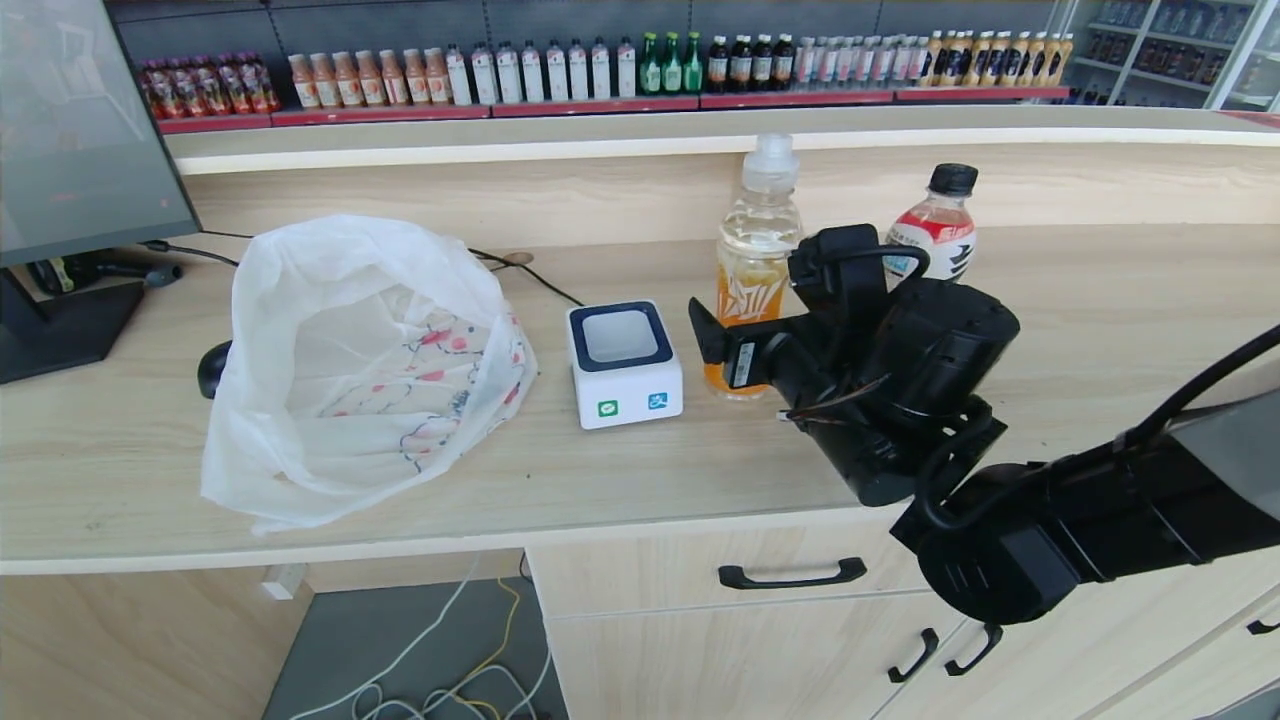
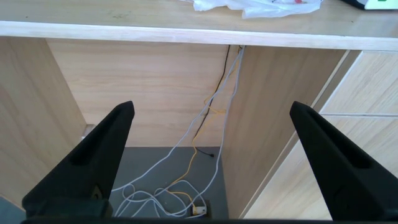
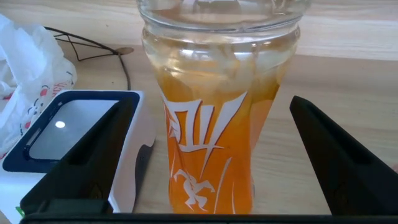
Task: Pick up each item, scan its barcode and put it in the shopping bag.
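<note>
On the counter [image 1: 620, 480] our right gripper [image 3: 209, 106] gapes at the heavy, slick bottle [image 1: 757, 245]; we'd grip its waist.

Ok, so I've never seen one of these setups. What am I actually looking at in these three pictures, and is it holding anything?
This is a two-armed robot at a shop counter. The big picture comes from a camera on its head, looking down. The other two come from cameras on its wrists, so each looks out between that arm's own two black fingers.

On the counter are an open white shopping bag, a small white barcode scanner, an orange drink bottle and, farther back, a black-capped bottle.

The right gripper is open, with one finger on either side of the orange drink bottle, not touching it. The left gripper, also open, hangs below the counter's edge, facing cables on the floor. Nothing is held.
</note>
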Available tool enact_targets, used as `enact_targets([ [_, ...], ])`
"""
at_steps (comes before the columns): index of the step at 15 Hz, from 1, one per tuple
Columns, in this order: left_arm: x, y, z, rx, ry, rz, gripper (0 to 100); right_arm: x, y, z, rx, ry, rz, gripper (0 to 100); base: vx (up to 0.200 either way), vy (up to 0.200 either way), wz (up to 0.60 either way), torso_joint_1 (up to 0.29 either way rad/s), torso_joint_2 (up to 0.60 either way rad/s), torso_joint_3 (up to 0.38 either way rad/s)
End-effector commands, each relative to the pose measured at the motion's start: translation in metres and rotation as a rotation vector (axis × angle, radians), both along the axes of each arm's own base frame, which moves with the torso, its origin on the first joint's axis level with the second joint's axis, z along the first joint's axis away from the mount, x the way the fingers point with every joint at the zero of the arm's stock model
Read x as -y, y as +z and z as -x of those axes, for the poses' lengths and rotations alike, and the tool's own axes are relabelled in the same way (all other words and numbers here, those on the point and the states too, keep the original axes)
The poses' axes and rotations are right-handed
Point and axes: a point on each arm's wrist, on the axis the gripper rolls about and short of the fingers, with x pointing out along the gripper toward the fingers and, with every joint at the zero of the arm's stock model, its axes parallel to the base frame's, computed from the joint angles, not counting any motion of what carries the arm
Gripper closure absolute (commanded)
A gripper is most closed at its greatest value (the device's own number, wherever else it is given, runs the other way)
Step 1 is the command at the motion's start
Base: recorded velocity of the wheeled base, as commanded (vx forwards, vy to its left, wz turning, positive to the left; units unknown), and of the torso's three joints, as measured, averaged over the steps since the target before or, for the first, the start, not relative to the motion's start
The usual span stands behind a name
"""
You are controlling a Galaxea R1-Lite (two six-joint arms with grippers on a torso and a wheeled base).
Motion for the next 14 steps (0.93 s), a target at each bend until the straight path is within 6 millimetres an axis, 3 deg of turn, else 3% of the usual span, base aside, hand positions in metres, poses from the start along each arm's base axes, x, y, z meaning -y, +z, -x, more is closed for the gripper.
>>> enact_targets([
  [1,0.0,0.0,0.0,0.001,0.001,0.0,0,-0.002,-0.002,-0.006,0.003,-0.01,0.001,0,0.0,0.0,0.0,0.0,0.0,0.0],
  [14,0.0,0.0,0.0,0.001,-0.001,0.0,0,-0.002,0.003,-0.028,0.053,-0.047,0.01,0,0.0,0.0,0.0,0.0,0.0,0.0],
])
